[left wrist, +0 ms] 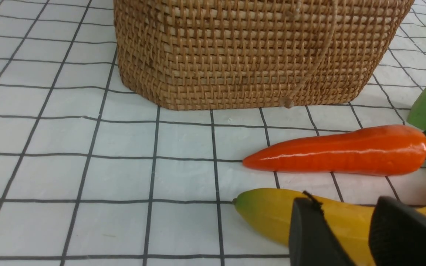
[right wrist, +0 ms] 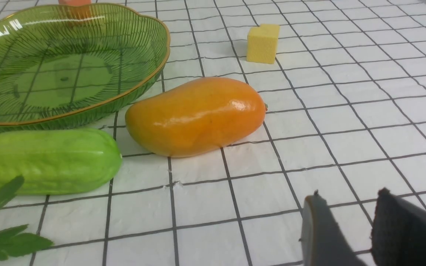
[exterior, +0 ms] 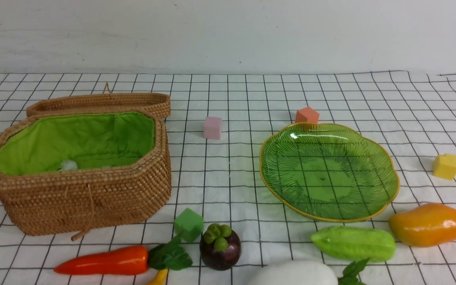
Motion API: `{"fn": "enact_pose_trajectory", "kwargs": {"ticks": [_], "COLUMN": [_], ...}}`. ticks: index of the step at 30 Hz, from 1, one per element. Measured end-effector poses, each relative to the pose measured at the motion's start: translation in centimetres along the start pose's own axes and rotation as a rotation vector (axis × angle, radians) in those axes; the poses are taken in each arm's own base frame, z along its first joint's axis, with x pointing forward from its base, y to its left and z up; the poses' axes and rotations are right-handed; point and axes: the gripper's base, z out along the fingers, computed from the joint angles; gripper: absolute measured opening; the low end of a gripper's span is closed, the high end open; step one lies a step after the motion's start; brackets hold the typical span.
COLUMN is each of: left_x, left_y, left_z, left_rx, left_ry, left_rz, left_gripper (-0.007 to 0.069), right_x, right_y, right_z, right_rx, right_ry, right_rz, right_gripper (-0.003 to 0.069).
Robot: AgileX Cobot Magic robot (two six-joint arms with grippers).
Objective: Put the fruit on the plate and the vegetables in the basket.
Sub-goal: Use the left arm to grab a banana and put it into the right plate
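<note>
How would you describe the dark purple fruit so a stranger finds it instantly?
Start at the big woven basket on the left. Near its front right corner sits a green foam cube, with the mangosteen beside it. It alone is round and dark purple, with a green cap.

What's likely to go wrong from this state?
1. Banana lies right beside the carrot, one end at its leaves: grabbing either may drag the other.
2. Mango and gourd sit close to the glass plate: a sloppy approach could shove it.
3. Green cube by the mangosteen may get knocked.
</note>
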Motion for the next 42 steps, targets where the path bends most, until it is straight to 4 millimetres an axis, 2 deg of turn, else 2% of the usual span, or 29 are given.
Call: {"fn": "enact_pose_trajectory", "kwargs": {"ticks": [21, 25, 28, 31, 32, 33, 35, 38, 42], "left_x": [0.0, -0.7, -2.0, -4.2, -4.4, -5.3, -6.4, -9.4, -16.1], "left_y": [0.0, -0.2, -0.4, 0.0, 0.1, 0.6, 1.0, 0.6, -1.4], "left_z": [0.0, 0.0, -0.2, -1.0, -1.1, -1.7, -2.5, -4.7, -10.5], "left_rx": [0.000, 0.030, 0.069, 0.132, 0.135, 0.142, 0.150, 0.203, 0.292], "left_ry": [-0.001, -0.074, -0.211, -0.472, -0.488, -0.620, -0.736, -0.850, -0.996], "left_rz": [0.000, -0.093, -0.214, -0.533, -0.554, -0.657, -0.720, -0.696, -0.495], "left_gripper": [0.0239, 0.0239, 0.0239, 0.0239, 0.0239, 0.0239, 0.0239, 0.0239, 0.0239], "right_x": [0.0, 0.0, 0.0, 0.0, 0.0, 0.0, 0.0, 0.0, 0.0], "right_y": [0.0, 0.0, 0.0, 0.0, 0.0, 0.0, 0.0, 0.0, 0.0], "right_z": [0.0, 0.0, 0.0, 0.0, 0.0, 0.0, 0.0, 0.0, 0.0], "right_rx": [0.000, 0.000, 0.000, 0.000, 0.000, 0.000, 0.000, 0.000, 0.000], "right_ry": [0.000, 0.000, 0.000, 0.000, 0.000, 0.000, 0.000, 0.000, 0.000], "right_rz": [0.000, 0.000, 0.000, 0.000, 0.000, 0.000, 0.000, 0.000, 0.000], "right_gripper": [0.0238, 0.0238, 0.0238, 0.0238, 0.0238, 0.0238, 0.0238, 0.0238, 0.0238]}}
